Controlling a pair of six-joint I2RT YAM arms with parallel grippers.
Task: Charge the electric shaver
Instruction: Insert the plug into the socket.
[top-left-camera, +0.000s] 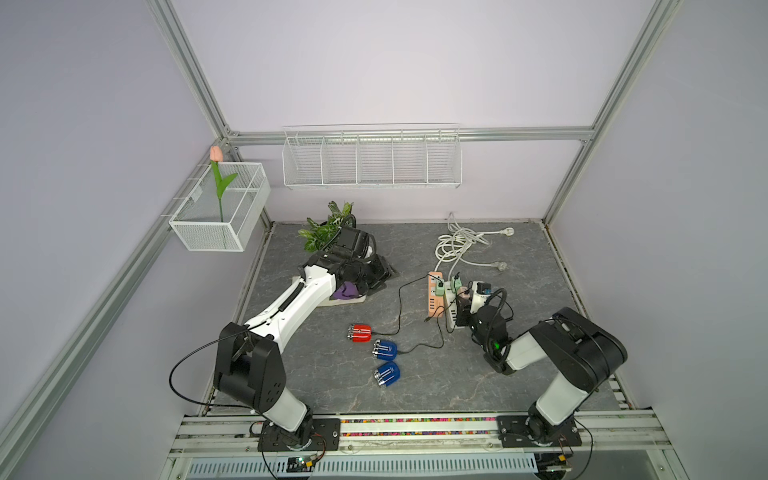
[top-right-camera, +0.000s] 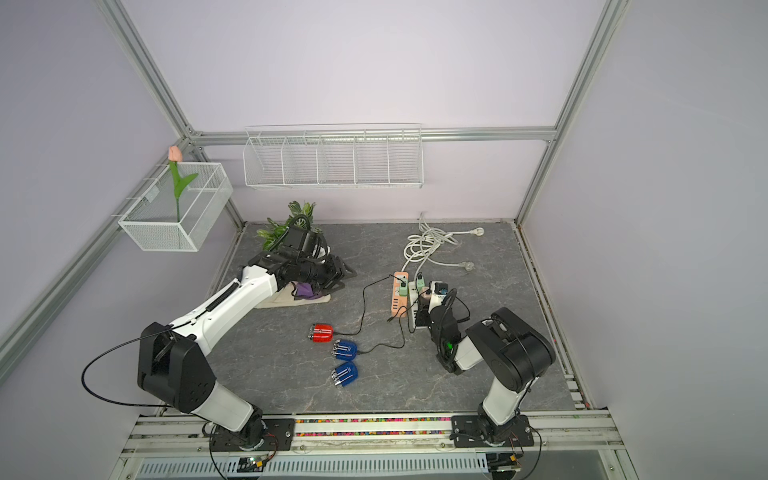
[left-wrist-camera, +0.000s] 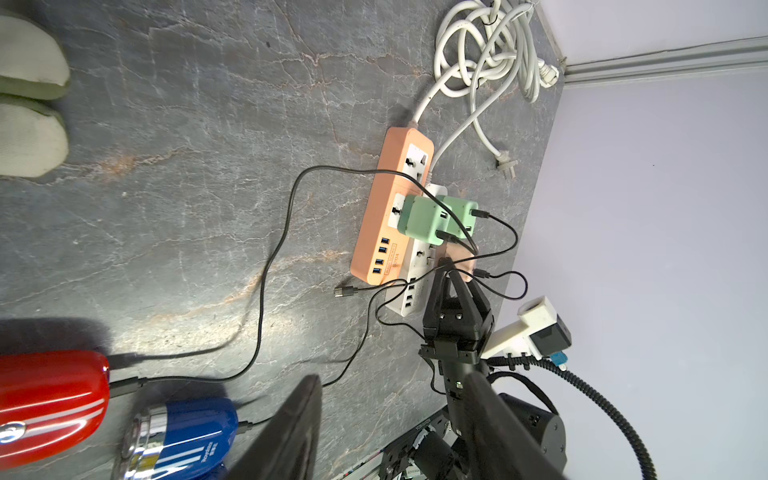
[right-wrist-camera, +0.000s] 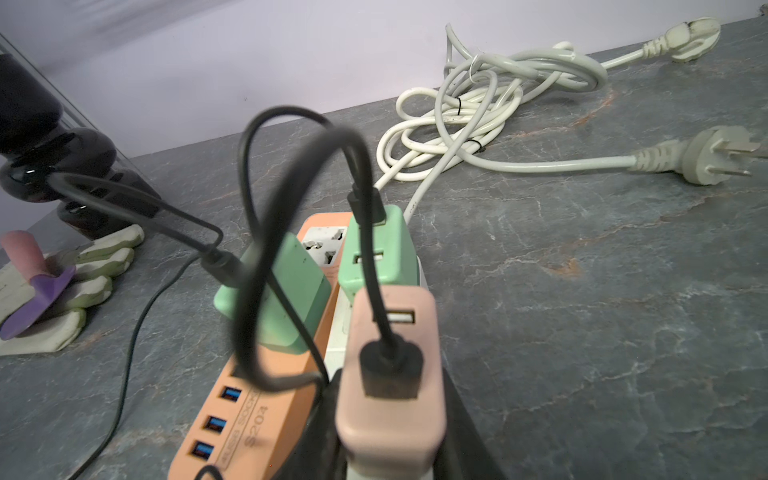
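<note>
Three shavers lie mid-table in both top views: a red shaver (top-left-camera: 360, 333) (top-right-camera: 322, 333), a blue shaver (top-left-camera: 385, 349) with a black cable in its end, and a second blue shaver (top-left-camera: 387, 374) with no cable. My right gripper (right-wrist-camera: 390, 432) (top-left-camera: 462, 301) is shut on a pink adapter (right-wrist-camera: 390, 415) that has a black USB plug (right-wrist-camera: 390, 370) in it. The adapter stands over the white power strip (right-wrist-camera: 336, 332); whether its prongs are seated is hidden. My left gripper (left-wrist-camera: 395, 415) (top-left-camera: 384, 276) hangs open and empty at the back left.
An orange power strip (top-left-camera: 434, 295) beside the white one carries a green adapter (right-wrist-camera: 291, 291); another green adapter (right-wrist-camera: 378, 253) stands behind. A loose black plug (top-left-camera: 427, 319) lies by the strips. Coiled white cords (top-left-camera: 457, 245) sit behind. Gloves (top-left-camera: 345, 297) and a plant (top-left-camera: 328, 226) lie under the left arm.
</note>
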